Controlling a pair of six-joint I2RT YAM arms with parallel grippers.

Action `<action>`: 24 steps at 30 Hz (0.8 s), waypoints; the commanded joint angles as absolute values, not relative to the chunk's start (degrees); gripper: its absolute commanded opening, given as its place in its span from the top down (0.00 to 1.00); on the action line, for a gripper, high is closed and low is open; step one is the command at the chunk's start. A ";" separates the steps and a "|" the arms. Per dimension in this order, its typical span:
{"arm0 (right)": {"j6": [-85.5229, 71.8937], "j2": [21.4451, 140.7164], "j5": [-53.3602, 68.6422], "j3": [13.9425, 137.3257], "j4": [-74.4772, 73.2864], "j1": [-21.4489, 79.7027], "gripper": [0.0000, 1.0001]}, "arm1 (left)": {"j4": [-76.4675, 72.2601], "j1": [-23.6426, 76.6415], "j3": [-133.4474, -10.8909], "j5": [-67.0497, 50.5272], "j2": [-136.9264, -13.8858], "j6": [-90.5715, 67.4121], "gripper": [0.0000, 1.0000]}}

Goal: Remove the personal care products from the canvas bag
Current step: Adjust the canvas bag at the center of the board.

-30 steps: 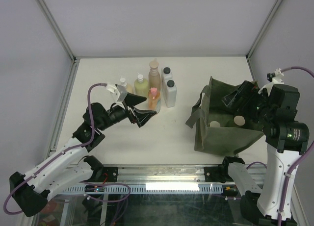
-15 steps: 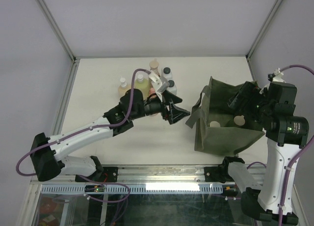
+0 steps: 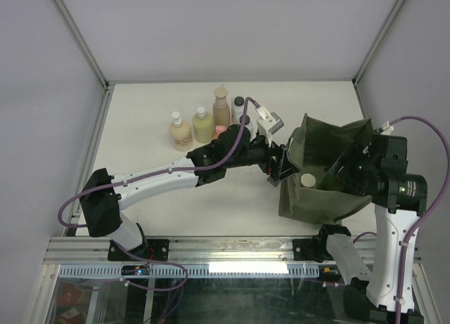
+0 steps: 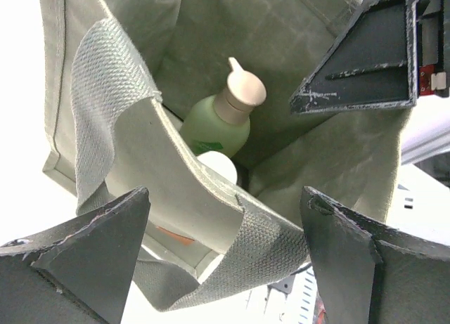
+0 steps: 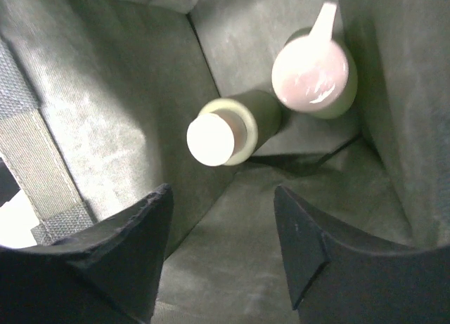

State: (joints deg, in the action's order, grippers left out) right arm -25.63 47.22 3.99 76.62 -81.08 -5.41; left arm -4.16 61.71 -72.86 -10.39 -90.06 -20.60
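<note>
The olive canvas bag (image 3: 320, 145) stands at the right with its mouth open. My left gripper (image 3: 282, 163) is open at the bag's left rim, and the strap handle (image 4: 278, 240) hangs between its jaws, untouched. My right gripper (image 3: 346, 171) is open and empty inside the bag. In the bag lie a yellow-green bottle with a beige pump top (image 4: 218, 120) and a white-capped bottle (image 5: 219, 137), just beyond the right gripper (image 5: 223, 190). The pump bottle (image 5: 313, 74) is the farther one. On the table stand a tan bottle (image 3: 179, 132), a yellow-green bottle (image 3: 203, 125) and a tall tan bottle (image 3: 221, 106).
A black-capped white bottle (image 3: 239, 102) and an orange bottle (image 3: 219, 130) stand partly behind my left arm, which stretches across the table's middle. The enclosure's walls close in the table at the back and sides. The metal rail runs along the near edge.
My left arm swung right from the row of bottles to the bag's left rim. My right gripper moved down into the bag, whose mouth is still open.
</note>
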 commanded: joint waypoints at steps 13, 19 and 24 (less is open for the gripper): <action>-33.25 30.00 7.82 57.97 -84.32 -5.28 0.38 | 2.79 71.97 -67.32 -9.72 -90.26 -7.33 0.14; -34.12 28.01 -7.31 65.38 -84.12 -5.26 0.27 | 4.58 76.68 -67.36 -4.75 -92.81 -2.20 0.13; -36.36 28.52 -11.31 61.27 -75.92 -5.25 0.20 | 2.70 77.20 -64.99 -1.69 -93.63 -3.57 0.14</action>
